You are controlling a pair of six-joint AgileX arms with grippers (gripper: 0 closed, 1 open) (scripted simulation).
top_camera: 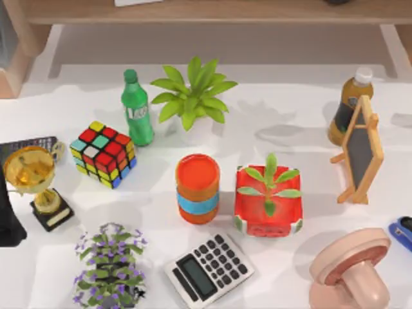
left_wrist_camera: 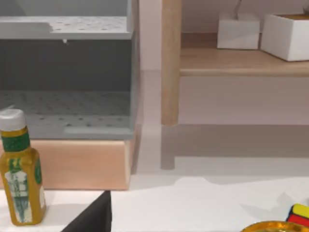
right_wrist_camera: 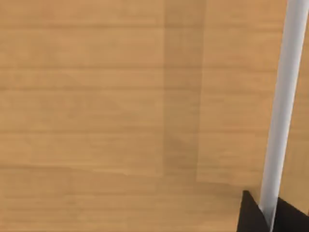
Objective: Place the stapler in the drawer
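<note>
A: Where's the stapler [top_camera: 402,233]?

B: At four o'clock on the surface [top_camera: 283,125], beside the pink stand [top_camera: 351,270], untouched.

A: And the hands?

B: The left is empty; the right is at a white bar, apparently the drawer handle. Fetching hasn't begun; next, the right arm must pull the drawer open.

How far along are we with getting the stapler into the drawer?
Done: nothing yet. The stapler lies untouched at the right edge of the table. In hand: the right gripper looks closed on a white bar against a wood panel, possibly the drawer's handle. The left arm sits parked at the left. Left: open the drawer, pick and place.
</note>
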